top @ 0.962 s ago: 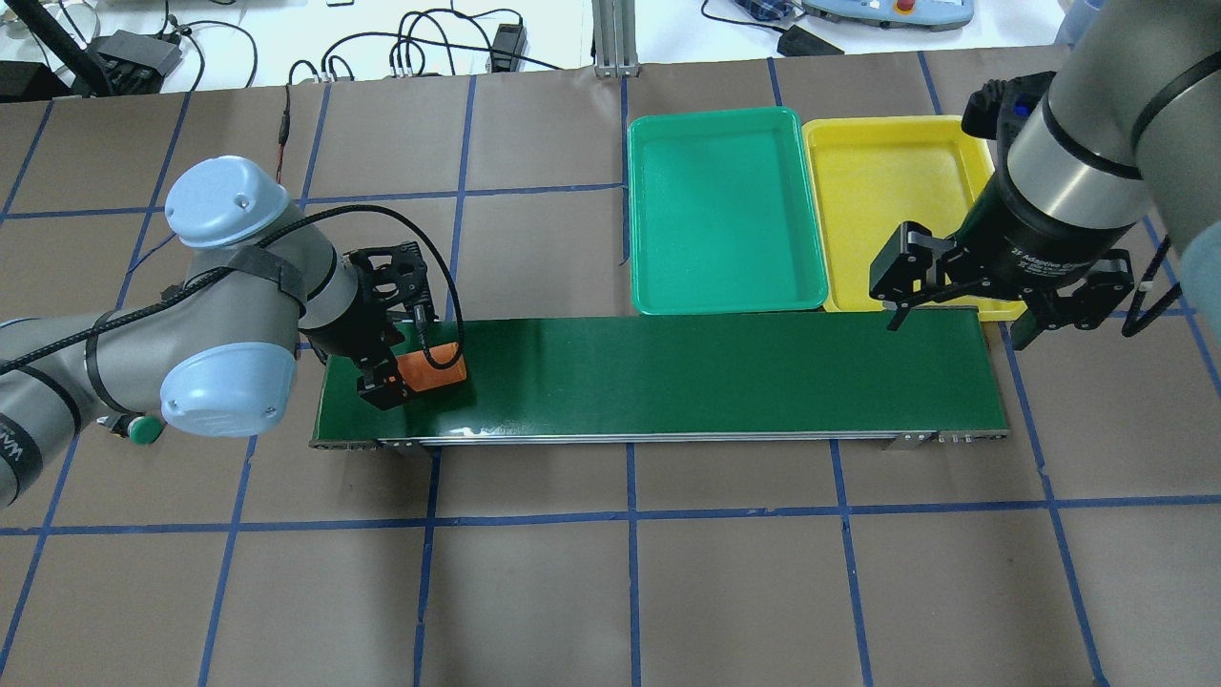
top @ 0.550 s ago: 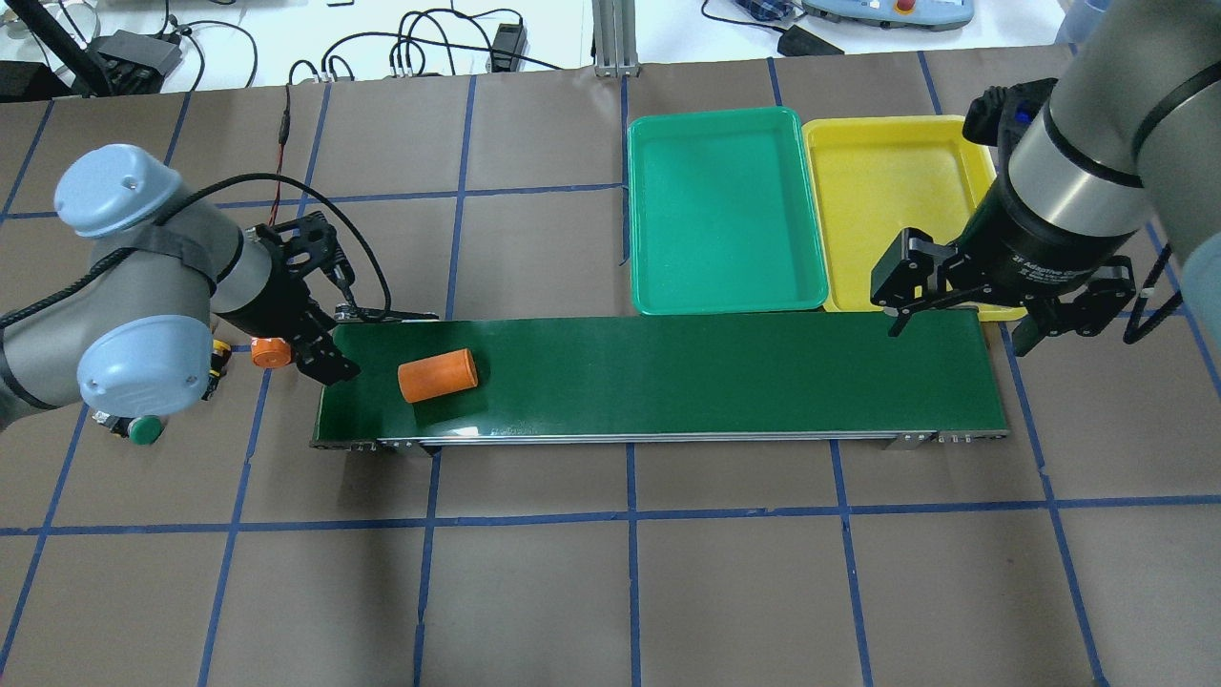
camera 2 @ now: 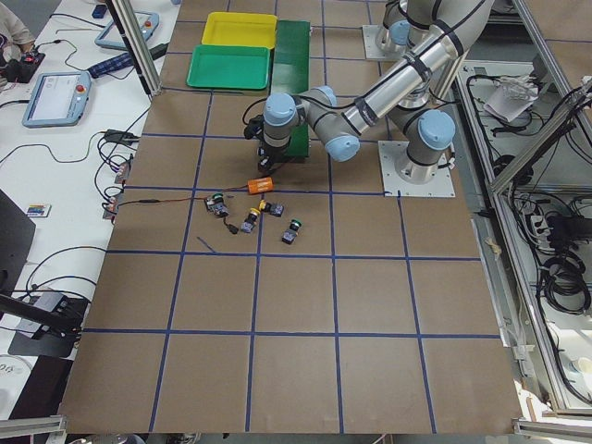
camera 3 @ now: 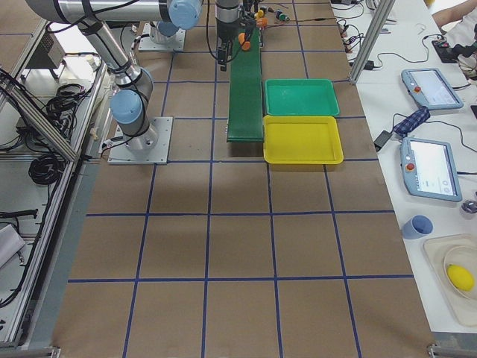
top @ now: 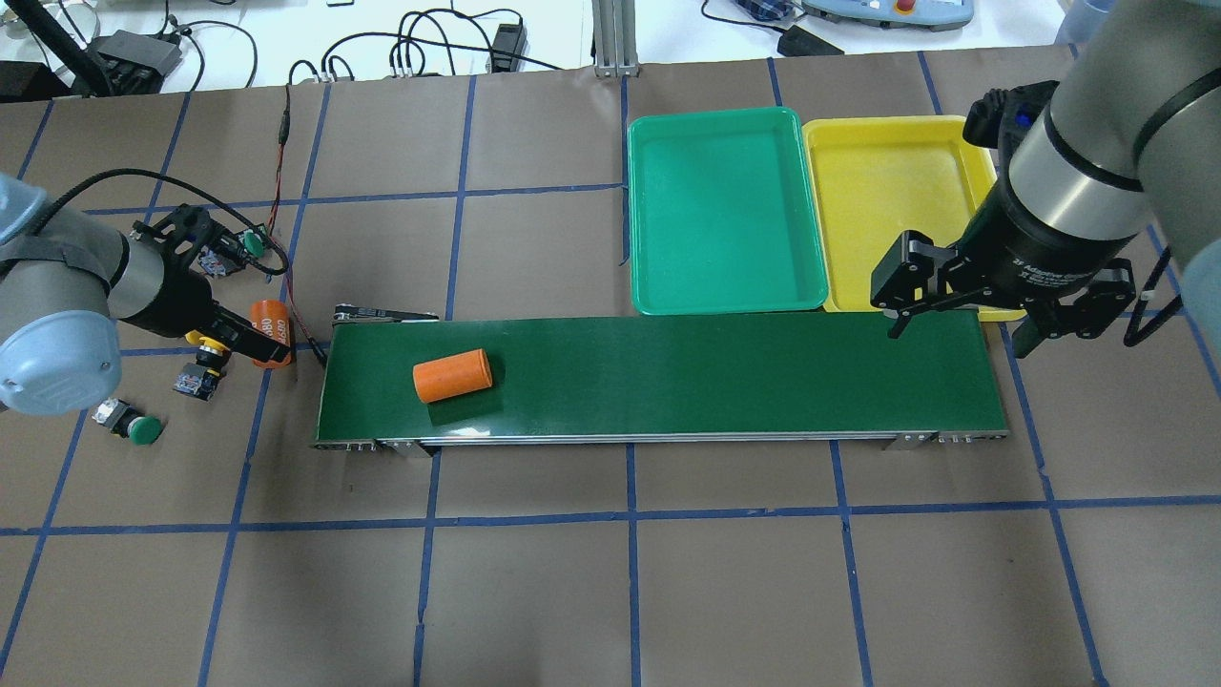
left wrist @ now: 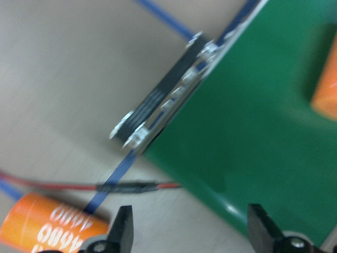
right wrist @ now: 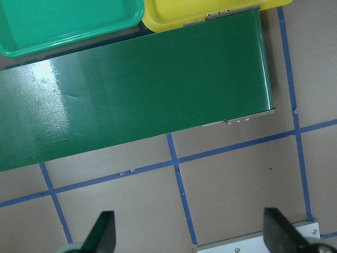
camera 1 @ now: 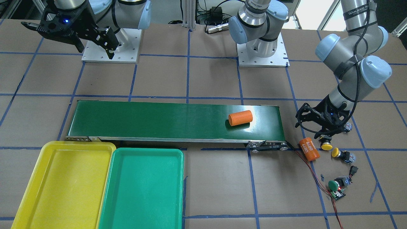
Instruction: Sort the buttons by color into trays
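My left gripper [top: 237, 341] is open and empty, low over a yellow button [camera 1: 326, 146] off the belt's left end; the left wrist view [left wrist: 192, 232] shows nothing between its fingers. A second yellow button [camera 1: 335, 153] lies just beside the first. One green button [top: 250, 243] lies farther back, another [top: 143, 430] nearer the robot. My right gripper [top: 959, 329] is open and empty above the belt's right end. The green tray [top: 725, 210] and the yellow tray [top: 897, 191] sit side by side behind the belt and hold nothing.
A long dark green conveyor belt [top: 715, 372] carries an orange cylinder [top: 452, 375] near its left end. A second orange cylinder marked 4680 [top: 270, 332] lies right beside my left gripper. A small circuit board [camera 1: 338, 194] with red wires [camera 1: 313, 171] lies by the far green button.
My left gripper has let go of the orange cylinder on the belt and swung left off the belt to the buttons. The cylinder has drifted slightly right. The right arm has barely moved.
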Robot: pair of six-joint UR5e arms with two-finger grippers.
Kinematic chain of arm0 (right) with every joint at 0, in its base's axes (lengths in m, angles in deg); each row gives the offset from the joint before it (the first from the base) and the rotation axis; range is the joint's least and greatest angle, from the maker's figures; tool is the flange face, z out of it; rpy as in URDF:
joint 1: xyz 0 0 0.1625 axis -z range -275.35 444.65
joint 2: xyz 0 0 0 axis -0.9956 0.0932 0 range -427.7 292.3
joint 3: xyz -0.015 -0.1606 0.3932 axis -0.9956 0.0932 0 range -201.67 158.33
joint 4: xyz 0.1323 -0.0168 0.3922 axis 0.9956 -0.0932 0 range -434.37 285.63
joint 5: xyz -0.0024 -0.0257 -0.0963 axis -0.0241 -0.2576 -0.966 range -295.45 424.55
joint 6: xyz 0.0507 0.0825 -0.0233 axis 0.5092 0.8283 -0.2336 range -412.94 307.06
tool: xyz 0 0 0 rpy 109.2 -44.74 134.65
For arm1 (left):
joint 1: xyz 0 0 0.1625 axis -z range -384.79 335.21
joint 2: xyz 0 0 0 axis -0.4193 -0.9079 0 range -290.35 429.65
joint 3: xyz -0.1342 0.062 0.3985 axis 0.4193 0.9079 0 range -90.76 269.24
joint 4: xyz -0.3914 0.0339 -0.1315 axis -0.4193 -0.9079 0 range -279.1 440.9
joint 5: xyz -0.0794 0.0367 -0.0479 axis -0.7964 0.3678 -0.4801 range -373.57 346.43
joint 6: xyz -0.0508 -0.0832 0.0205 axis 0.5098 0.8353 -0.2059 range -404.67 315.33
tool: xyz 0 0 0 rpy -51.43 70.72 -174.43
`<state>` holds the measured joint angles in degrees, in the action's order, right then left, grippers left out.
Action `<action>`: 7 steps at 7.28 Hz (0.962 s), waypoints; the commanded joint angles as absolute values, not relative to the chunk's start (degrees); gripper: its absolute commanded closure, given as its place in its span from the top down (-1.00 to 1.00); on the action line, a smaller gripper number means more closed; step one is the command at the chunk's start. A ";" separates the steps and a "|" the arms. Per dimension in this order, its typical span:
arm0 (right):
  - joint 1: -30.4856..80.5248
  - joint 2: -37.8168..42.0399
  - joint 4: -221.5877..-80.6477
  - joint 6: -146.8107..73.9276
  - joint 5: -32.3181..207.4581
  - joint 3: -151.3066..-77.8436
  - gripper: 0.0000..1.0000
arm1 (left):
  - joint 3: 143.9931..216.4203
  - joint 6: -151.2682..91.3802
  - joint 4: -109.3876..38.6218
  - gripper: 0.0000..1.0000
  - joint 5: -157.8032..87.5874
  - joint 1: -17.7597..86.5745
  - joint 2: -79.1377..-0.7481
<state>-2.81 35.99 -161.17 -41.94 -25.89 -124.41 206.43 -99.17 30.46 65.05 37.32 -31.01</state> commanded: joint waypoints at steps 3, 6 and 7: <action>-2.80 36.54 -161.12 -41.87 -26.07 -125.03 1.00 | 206.57 -64.66 36.25 1.00 65.61 37.26 -36.78; -2.97 36.54 -161.21 -42.13 -26.15 -125.38 1.00 | 206.66 -62.96 38.17 0.96 68.58 37.26 -40.20; -2.89 36.72 -161.12 -41.96 -26.16 -125.38 1.00 | 206.31 -63.30 38.27 0.75 68.69 37.26 -41.17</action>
